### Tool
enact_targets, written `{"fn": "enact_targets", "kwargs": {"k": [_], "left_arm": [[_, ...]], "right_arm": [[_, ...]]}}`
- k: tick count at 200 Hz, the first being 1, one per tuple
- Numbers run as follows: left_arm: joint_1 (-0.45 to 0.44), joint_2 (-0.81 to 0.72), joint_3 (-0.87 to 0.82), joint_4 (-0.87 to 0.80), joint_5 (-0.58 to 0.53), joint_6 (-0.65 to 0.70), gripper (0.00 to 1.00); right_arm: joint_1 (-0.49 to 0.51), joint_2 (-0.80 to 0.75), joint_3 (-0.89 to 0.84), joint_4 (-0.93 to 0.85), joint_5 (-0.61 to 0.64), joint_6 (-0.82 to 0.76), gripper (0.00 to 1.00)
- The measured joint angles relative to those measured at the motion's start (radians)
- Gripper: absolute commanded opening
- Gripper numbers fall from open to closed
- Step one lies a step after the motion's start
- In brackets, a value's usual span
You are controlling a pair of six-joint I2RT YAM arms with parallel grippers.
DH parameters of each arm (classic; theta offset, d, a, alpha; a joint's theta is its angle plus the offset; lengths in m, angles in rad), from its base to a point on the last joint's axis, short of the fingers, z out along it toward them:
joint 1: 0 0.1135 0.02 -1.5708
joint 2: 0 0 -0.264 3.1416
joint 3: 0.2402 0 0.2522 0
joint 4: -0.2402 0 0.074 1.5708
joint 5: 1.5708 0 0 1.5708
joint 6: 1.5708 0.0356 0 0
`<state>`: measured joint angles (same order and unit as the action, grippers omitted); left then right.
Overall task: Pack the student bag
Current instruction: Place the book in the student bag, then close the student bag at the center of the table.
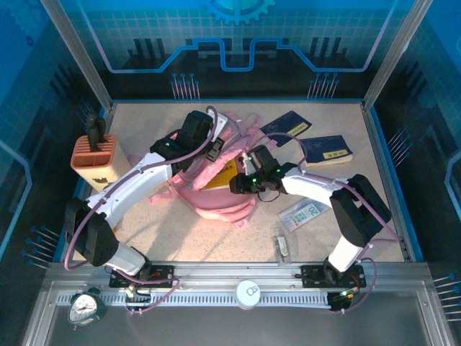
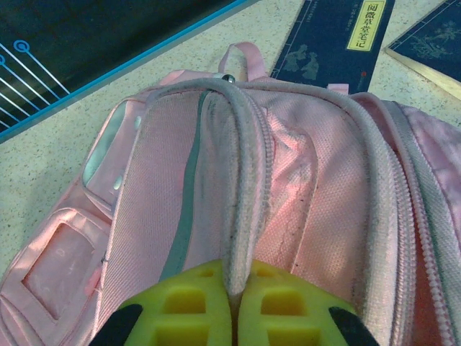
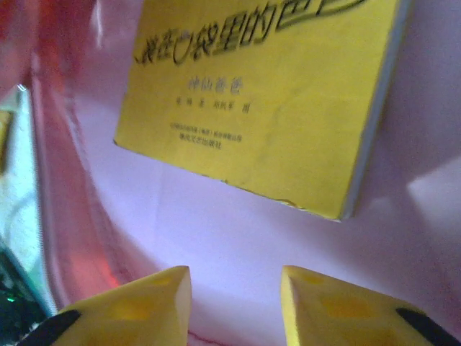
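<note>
The bench (image 1: 144,231) carries the bag (image 1: 216,205) at its middle, lying flat with its mouth open toward the right. The left gripper (image 2: 234,299) has its fingers pressed together on the bag's zip rim, lifting it so the mouth gapes. The right gripper (image 3: 236,277) is inside that mouth, fingers spread with nothing between them. A yellow book (image 3: 259,101) lies on the pink lining just beyond their tips (let go, by the look of it).

The step in hand seems to be seating this book. The left should hold the rim high and steady while the right backs straight out, without snagging the lining or dragging the book along.

One dark blue book (image 1: 288,126) and another (image 1: 326,149) wait at the far right, a pen holder (image 1: 94,155) at the left, and a flat packet (image 1: 302,213) nearer.
</note>
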<state>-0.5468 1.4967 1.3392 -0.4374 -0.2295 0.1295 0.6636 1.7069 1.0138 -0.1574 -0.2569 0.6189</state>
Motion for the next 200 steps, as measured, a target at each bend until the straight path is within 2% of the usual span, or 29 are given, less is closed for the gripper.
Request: {"fn": "enact_targets", "kwargs": {"k": [40, 78, 134, 200], "left_arm": [[0.001, 0.000, 0.000, 0.000, 0.003, 0.000, 0.00], [0.004, -0.004, -0.005, 0.001, 0.003, -0.001, 0.00], [0.029, -0.019, -0.021, 0.009, 0.018, -0.009, 0.00], [0.033, -0.021, -0.103, 0.048, 0.041, -0.053, 0.00]], "right_arm": [[0.011, 0.114, 0.033, 0.048, 0.061, 0.008, 0.13], [-0.026, 0.126, 0.059, 0.107, 0.119, 0.008, 0.14], [-0.040, 0.110, 0.061, 0.167, 0.088, -0.022, 0.24], [-0.045, -0.229, -0.109, 0.113, 0.032, -0.037, 0.41]]}}
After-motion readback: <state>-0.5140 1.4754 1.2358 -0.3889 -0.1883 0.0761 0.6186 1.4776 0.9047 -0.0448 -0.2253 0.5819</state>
